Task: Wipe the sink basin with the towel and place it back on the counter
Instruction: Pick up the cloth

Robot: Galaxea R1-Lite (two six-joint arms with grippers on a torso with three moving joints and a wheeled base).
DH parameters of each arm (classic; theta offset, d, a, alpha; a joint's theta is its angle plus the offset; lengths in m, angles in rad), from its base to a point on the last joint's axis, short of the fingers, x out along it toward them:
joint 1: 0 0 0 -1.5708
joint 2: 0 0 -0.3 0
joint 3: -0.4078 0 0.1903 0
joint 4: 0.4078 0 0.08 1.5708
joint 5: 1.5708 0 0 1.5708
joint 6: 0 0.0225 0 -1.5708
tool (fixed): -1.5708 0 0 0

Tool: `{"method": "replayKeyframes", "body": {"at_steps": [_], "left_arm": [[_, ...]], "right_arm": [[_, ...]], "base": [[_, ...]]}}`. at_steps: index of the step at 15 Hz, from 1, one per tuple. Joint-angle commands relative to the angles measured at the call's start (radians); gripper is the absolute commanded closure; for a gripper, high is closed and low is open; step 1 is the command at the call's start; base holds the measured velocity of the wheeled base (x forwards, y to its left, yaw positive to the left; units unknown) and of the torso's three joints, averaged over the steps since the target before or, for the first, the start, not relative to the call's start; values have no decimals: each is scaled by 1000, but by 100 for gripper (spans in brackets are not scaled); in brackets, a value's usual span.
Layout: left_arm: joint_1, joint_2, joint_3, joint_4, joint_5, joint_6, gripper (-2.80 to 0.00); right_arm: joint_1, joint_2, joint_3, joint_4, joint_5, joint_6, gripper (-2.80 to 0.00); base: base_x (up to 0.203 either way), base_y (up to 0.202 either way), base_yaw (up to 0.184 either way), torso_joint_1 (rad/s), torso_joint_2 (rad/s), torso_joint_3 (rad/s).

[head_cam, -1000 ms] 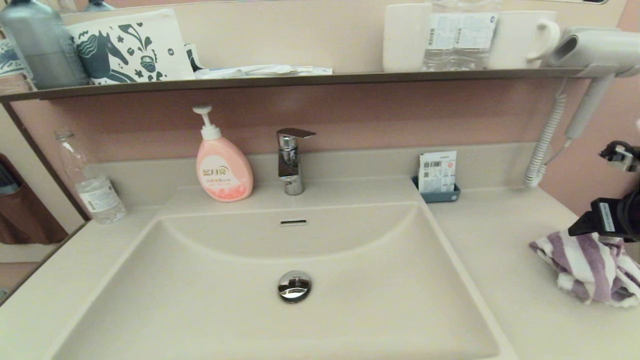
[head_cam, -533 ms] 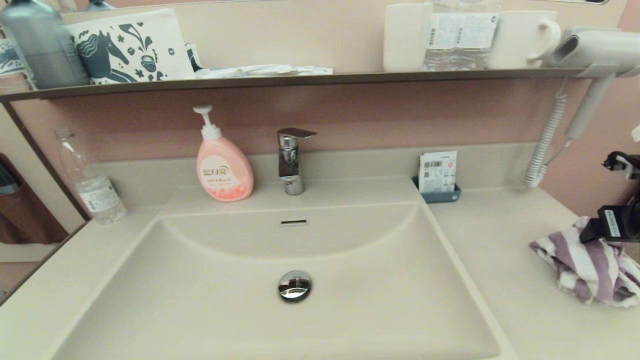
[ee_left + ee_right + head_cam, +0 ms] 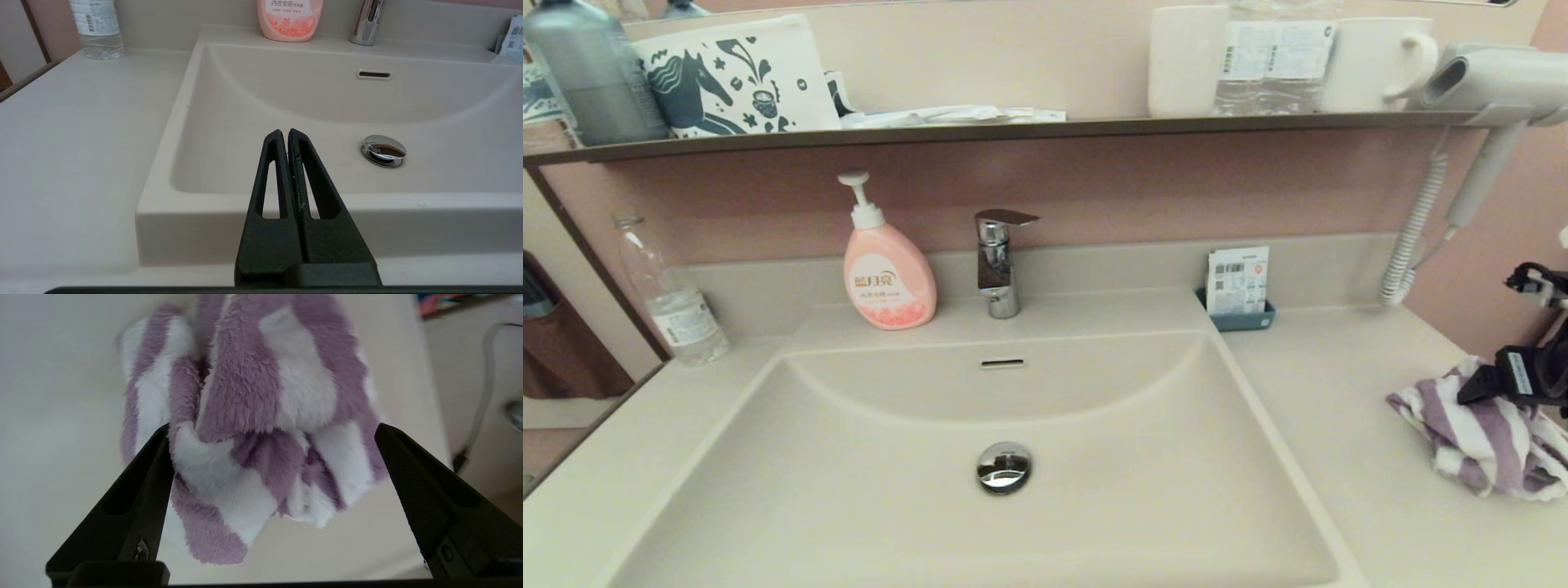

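A purple-and-white striped towel point(image 3: 1486, 441) point(image 3: 261, 396) lies bunched on the cream counter point(image 3: 1339, 384) at the far right. My right gripper point(image 3: 1482, 390) point(image 3: 271, 425) is open directly over it. Its two black fingers stand wide apart on either side of the bunch, not closed on it. The sink basin point(image 3: 1094, 506) point(image 3: 327, 102) holds only its chrome drain plug point(image 3: 1004, 467) point(image 3: 383, 150) and overflow slot point(image 3: 1002, 363). My left gripper point(image 3: 284, 130) is shut on nothing, low in front of the basin's near rim; it does not show in the head view.
A pink soap bottle point(image 3: 888, 278) and the faucet point(image 3: 998, 261) stand behind the basin. A water bottle point(image 3: 674, 302) is at the back left, a blue packet holder point(image 3: 1239, 286) at the back right. A hair dryer's coiled cord point(image 3: 1409, 237) hangs near the towel under the dark shelf point(image 3: 1013, 131).
My right gripper has shifted a little to the right and lower over the towel. The towel's upper fold now stands slightly higher. The left arm has not moved.
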Motion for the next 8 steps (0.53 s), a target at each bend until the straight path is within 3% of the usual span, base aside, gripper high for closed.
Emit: {"method": "replayKeyframes", "body": {"at_steps": [1, 8], "left_arm": [[0, 2, 0, -1, 1, 0, 0], [0, 2, 0, -1, 1, -1, 0]], "right_arm": [[-34, 5, 8, 3, 64, -32, -280], [-236, 19, 94, -45, 308, -285, -280]], "base": [[0, 0, 0, 0, 0, 0], [0, 0, 0, 0, 0, 0]]}}
